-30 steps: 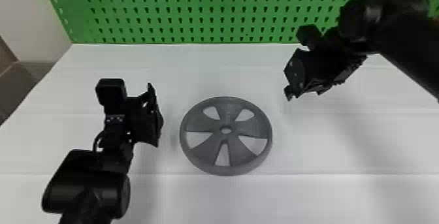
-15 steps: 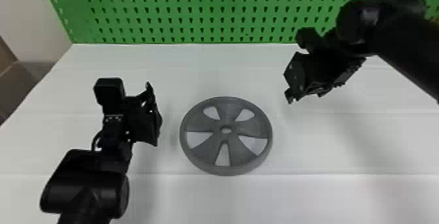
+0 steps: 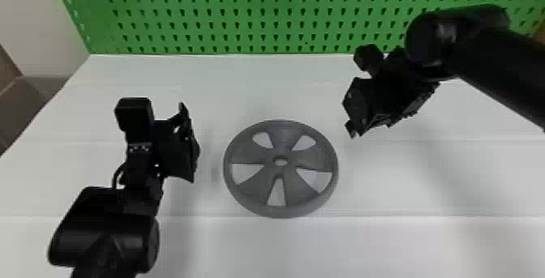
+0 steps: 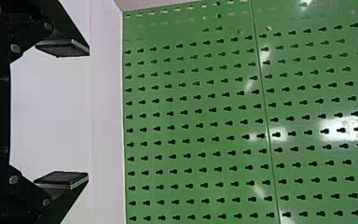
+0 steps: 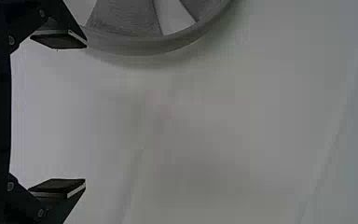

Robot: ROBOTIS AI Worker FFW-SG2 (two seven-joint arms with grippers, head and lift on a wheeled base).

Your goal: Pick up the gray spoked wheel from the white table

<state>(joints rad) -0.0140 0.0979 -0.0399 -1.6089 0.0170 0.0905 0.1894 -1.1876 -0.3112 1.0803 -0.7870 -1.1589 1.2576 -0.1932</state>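
Gray spoked wheel (image 3: 248, 153) lay flat on counter (image 3: 284, 249), ungrasped. My left claw (image 4: 88, 114) hung left of wheel, my right claw (image 5: 86, 113) right of it, both spread, empty. Nothing done beyond positioning, I judged; grip and lift remained.

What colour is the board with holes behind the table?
The pegboard is green, seen best in the left wrist view.
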